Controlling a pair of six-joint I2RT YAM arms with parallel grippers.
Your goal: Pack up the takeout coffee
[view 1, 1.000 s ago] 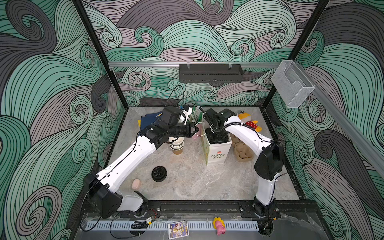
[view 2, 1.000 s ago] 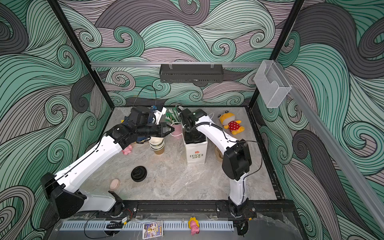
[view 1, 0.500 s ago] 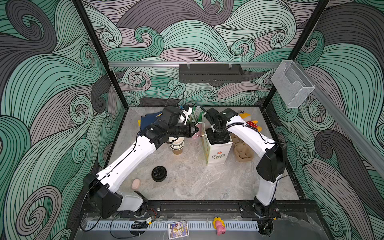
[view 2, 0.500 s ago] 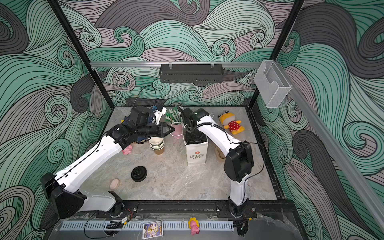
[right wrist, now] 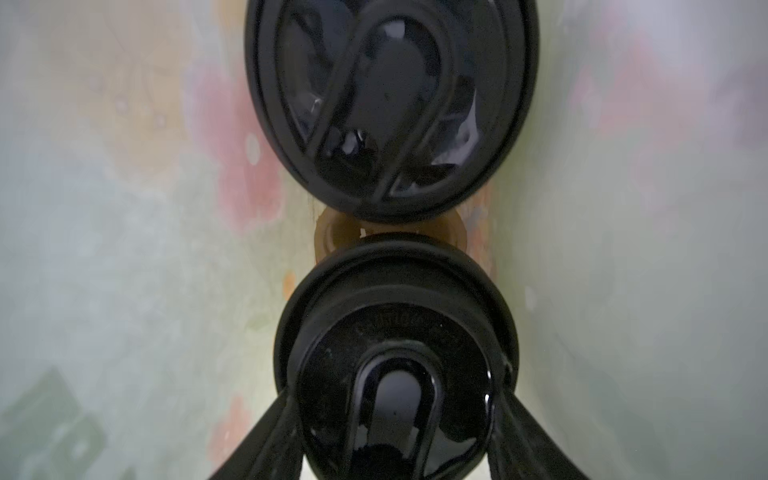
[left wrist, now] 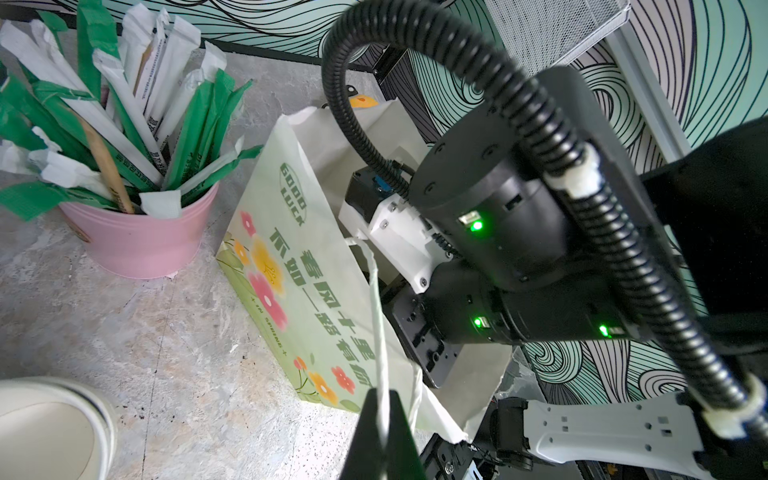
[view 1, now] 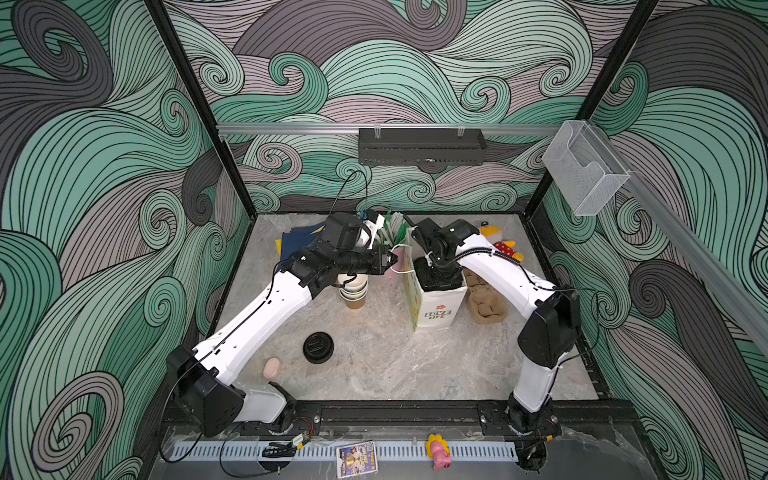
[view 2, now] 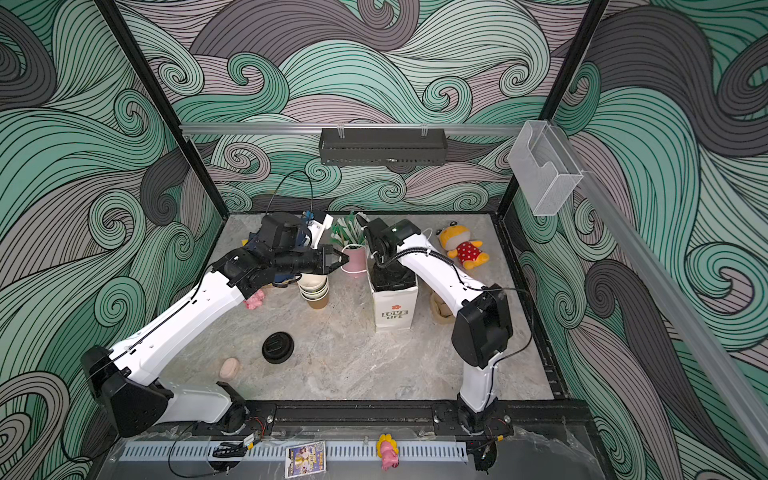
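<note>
Marble tabletop (view 1: pixel 374 374): left gripper (left wrist: pixel 384 419) still tight on bag handle (left wrist: pixel 376 299), right gripper (right wrist: pixel 390 436) still clasped around lidded cup (right wrist: pixel 395 332) in bag (view 1: pixel 440 311).

High stereo pair, wrist views near bag (left wrist: pixel 291 270)

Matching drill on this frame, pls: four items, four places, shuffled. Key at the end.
Items
1. loose black lid
2. lidded cups
3. bag handle
4. straws

Places
A. standing in the pink cup
B. inside the paper bag
C. pinched in the shut left gripper
D. lying on the table

Pairs: 1-D, 2-B, 3-C, 4-A
</note>
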